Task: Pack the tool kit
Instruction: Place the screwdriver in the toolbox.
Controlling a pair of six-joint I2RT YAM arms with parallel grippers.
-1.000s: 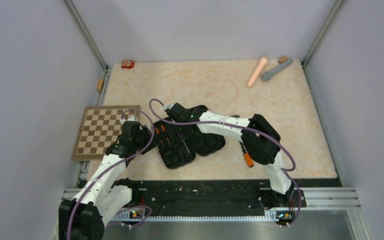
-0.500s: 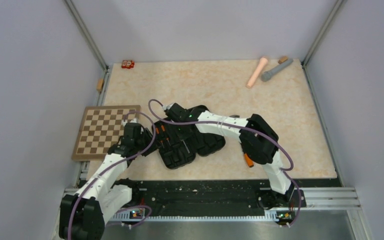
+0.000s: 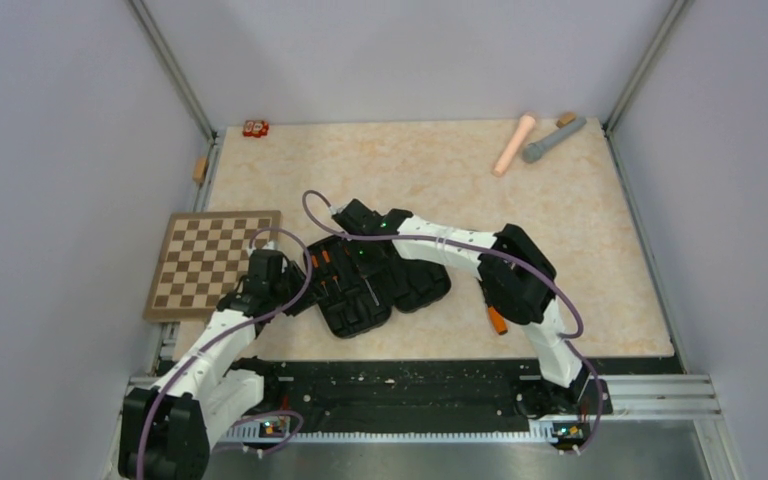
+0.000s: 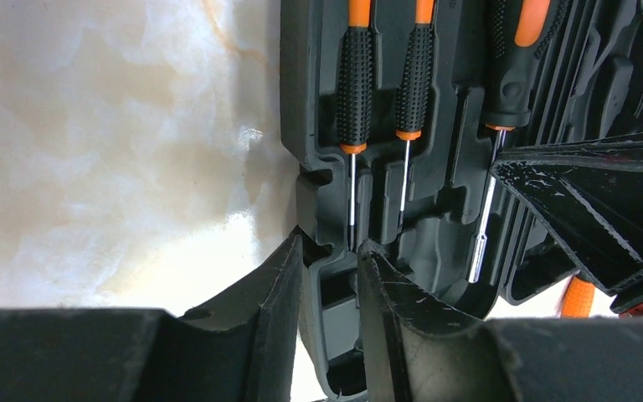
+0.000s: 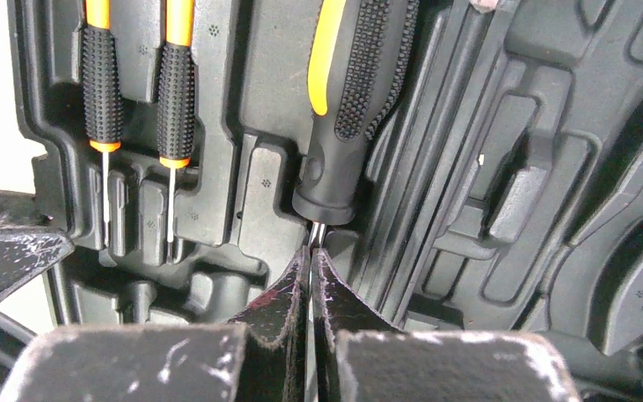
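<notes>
"Lying open on the surface [image 3: 410,170], the case [image 3: 422,285] is under both pairs of jaws, isn't it?"
"Yes. The left jaws stand partly apart, astride its rim; whether they pinch it I cannot tell. The right jaws are closed tip to tip over the moulded tray."
"And the chessboard [image 3: 205,262]?"
"Flat, just left of the left jaws, off the case."
"The pink cylinder [image 3: 513,143] and grey cylinder [image 3: 552,139]?"
"Side by side, far beyond the right jaws and to their right, well apart from the case."
"Which tools are seated?"
"A big screwdriver [image 5: 360,92] lies in its slot straight ahead of the right jaws, whose tips meet at its shaft just below the handle. Two slim screwdrivers [image 4: 354,92] sit in slots ahead of the left jaws, shafts pointing back toward them."
"Anything loose?"
"An orange-handled tool [image 3: 497,320] on the surface, behind the right jaws, half hidden by that arm."
</notes>
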